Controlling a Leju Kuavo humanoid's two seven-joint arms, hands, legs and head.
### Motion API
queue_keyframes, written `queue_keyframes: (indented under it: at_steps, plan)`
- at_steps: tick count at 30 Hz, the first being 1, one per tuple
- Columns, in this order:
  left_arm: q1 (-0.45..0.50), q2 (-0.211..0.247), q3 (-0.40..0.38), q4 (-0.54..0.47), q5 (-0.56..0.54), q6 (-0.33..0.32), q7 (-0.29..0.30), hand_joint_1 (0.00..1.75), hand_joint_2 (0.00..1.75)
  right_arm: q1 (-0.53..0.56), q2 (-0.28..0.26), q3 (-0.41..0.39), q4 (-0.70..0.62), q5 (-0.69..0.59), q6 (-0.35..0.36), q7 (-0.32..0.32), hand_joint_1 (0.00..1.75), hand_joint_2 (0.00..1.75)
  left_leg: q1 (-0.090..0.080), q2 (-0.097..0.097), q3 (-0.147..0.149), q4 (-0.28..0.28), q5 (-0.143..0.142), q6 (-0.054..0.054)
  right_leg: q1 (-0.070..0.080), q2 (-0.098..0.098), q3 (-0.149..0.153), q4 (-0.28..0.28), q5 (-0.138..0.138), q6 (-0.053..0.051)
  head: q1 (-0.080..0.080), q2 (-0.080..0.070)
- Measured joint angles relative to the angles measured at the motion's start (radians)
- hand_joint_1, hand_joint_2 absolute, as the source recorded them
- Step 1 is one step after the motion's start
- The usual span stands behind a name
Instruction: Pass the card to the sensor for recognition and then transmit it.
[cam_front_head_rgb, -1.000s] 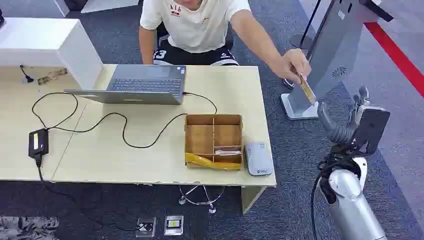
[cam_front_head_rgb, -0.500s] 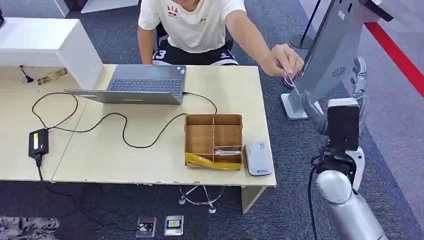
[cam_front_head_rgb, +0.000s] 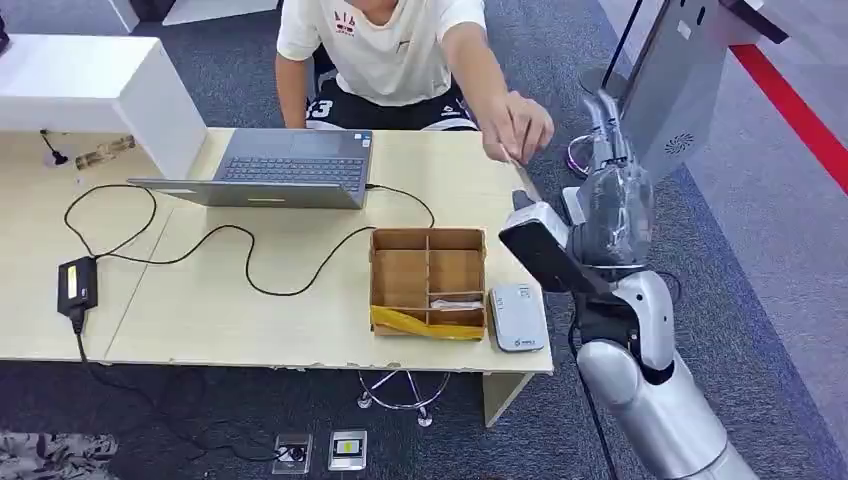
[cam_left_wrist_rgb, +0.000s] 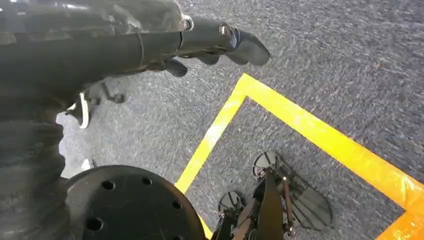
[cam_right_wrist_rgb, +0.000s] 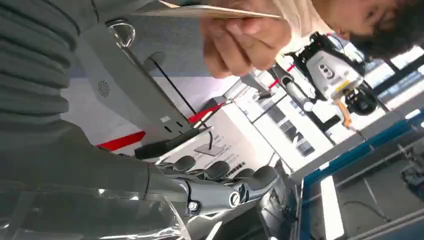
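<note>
A seated person in a white T-shirt reaches one hand out past the desk's far right corner, pinching a thin card edge-on. The robot's right hand is raised at about four o'clock from that hand, just beside it, fingers extended close together and holding nothing; the card is near the thumb side, not touching. On the desk, a white card reader lies just at three o'clock of a divided wooden box. An open laptop sits at ten o'clock of the box. A grey kiosk stand rises behind the right hand. The left hand hangs over grey carpet with yellow tape, fingers slightly curled, empty.
</note>
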Motion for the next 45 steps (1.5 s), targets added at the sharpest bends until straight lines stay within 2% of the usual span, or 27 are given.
queue_keyframes:
  at_steps: [9, 14, 20, 25, 27, 28, 30, 31, 32, 34, 36, 39, 43, 45]
  plan:
    - [-0.004, 0.006, -0.022, 0.006, -0.005, -0.005, 0.000, 0.00, 1.75, -0.049, 0.062, 0.108, 0.108, 0.118, 0.135, 0.043, 0.00, 1.75, 0.000, 0.000, 0.000, 0.000, 0.000, 0.000, 0.000, 0.000, -0.001, 0.000, 0.000, 0.000, 0.000, 0.000]
    - [-0.004, 0.007, -0.028, 0.006, -0.005, -0.005, 0.000, 0.00, 1.75, -0.052, 0.070, 0.118, 0.120, 0.128, 0.146, 0.048, 0.00, 1.75, 0.000, 0.000, -0.001, 0.000, 0.000, 0.000, 0.000, 0.000, -0.001, 0.000, 0.000, 0.000, 0.000, 0.000]
    - [-0.004, 0.009, -0.034, 0.008, -0.005, -0.008, 0.000, 0.00, 1.75, -0.084, 0.109, 0.161, 0.200, 0.160, 0.174, 0.053, 0.00, 1.75, 0.000, 0.000, -0.001, 0.000, 0.000, 0.000, 0.000, 0.000, -0.001, 0.000, 0.000, 0.000, 0.000, 0.000]
    - [-0.005, 0.011, -0.037, 0.009, -0.010, -0.013, -0.004, 0.00, 1.75, -0.100, 0.130, 0.184, 0.241, 0.174, 0.167, 0.054, 0.03, 1.75, 0.000, 0.000, -0.001, 0.000, 0.000, 0.000, 0.000, 0.000, -0.001, 0.000, 0.000, 0.000, 0.000, 0.000]
    - [-0.004, 0.012, -0.037, 0.009, -0.012, -0.014, -0.008, 0.00, 1.75, -0.101, 0.135, 0.189, 0.251, 0.175, 0.159, 0.056, 0.56, 1.75, 0.000, 0.000, -0.001, 0.000, 0.000, 0.000, 0.000, 0.000, -0.001, 0.000, 0.000, 0.000, 0.000, 0.000]
    - [-0.004, 0.013, -0.037, 0.010, -0.013, -0.015, -0.009, 0.00, 1.75, -0.102, 0.135, 0.192, 0.255, 0.177, 0.156, 0.056, 0.56, 1.75, 0.000, 0.000, -0.001, 0.000, 0.000, 0.000, 0.000, 0.000, -0.001, 0.000, 0.000, 0.000, 0.000, 0.000]
    - [-0.004, 0.014, -0.038, 0.011, -0.016, -0.016, -0.009, 0.00, 1.75, -0.104, 0.137, 0.199, 0.261, 0.180, 0.151, 0.058, 1.40, 1.75, 0.000, 0.000, -0.001, 0.000, 0.000, 0.000, 0.000, 0.000, -0.001, 0.000, 0.000, 0.000, 0.000, 0.000]
    - [-0.004, 0.014, -0.038, 0.012, -0.018, -0.018, -0.009, 0.00, 1.75, -0.104, 0.139, 0.202, 0.265, 0.182, 0.150, 0.061, 1.54, 1.75, 0.000, 0.000, -0.001, 0.000, 0.000, 0.000, 0.000, 0.000, -0.002, 0.000, 0.000, 0.000, 0.000, 0.000]
    - [-0.004, 0.015, -0.038, 0.012, -0.020, -0.018, -0.009, 0.00, 1.75, -0.104, 0.141, 0.204, 0.269, 0.183, 0.149, 0.062, 1.52, 1.75, 0.000, 0.000, -0.001, 0.000, 0.000, 0.000, 0.000, 0.000, -0.002, 0.000, 0.000, 0.000, 0.000, 0.000]
    - [-0.004, 0.016, -0.038, 0.013, -0.021, -0.018, -0.009, 0.00, 1.75, -0.104, 0.141, 0.211, 0.275, 0.184, 0.146, 0.063, 1.62, 1.75, 0.000, 0.000, -0.001, 0.000, 0.000, 0.000, 0.000, 0.000, -0.002, 0.000, 0.000, 0.000, 0.000, 0.000]
    - [-0.004, 0.016, -0.039, 0.014, -0.022, -0.016, -0.009, 0.00, 1.75, -0.104, 0.142, 0.217, 0.280, 0.184, 0.140, 0.063, 1.59, 1.75, 0.000, 0.000, -0.001, 0.000, 0.000, 0.000, 0.000, 0.000, -0.002, 0.000, 0.000, 0.000, 0.000, 0.000]
    - [-0.004, 0.016, -0.039, 0.015, -0.025, -0.015, -0.009, 0.00, 1.75, -0.104, 0.143, 0.225, 0.289, 0.184, 0.135, 0.063, 1.64, 1.75, 0.000, 0.000, -0.001, 0.000, 0.000, 0.000, 0.000, 0.000, -0.002, 0.000, 0.000, 0.000, 0.000, 0.000]
    - [-0.004, 0.016, -0.046, 0.016, -0.029, -0.013, -0.009, 0.00, 1.75, -0.107, 0.148, 0.229, 0.295, 0.184, 0.132, 0.063, 1.59, 1.75, 0.000, 0.000, 0.000, 0.000, 0.000, 0.000, 0.000, 0.000, -0.002, 0.000, 0.000, 0.000, 0.000, 0.000]
    - [-0.004, 0.016, -0.050, 0.016, -0.030, -0.012, -0.008, 0.00, 1.75, -0.109, 0.150, 0.230, 0.296, 0.184, 0.133, 0.063, 1.62, 1.75, 0.000, 0.000, 0.000, 0.000, 0.000, 0.000, 0.000, 0.001, -0.002, 0.000, 0.000, 0.000, 0.000, 0.000]
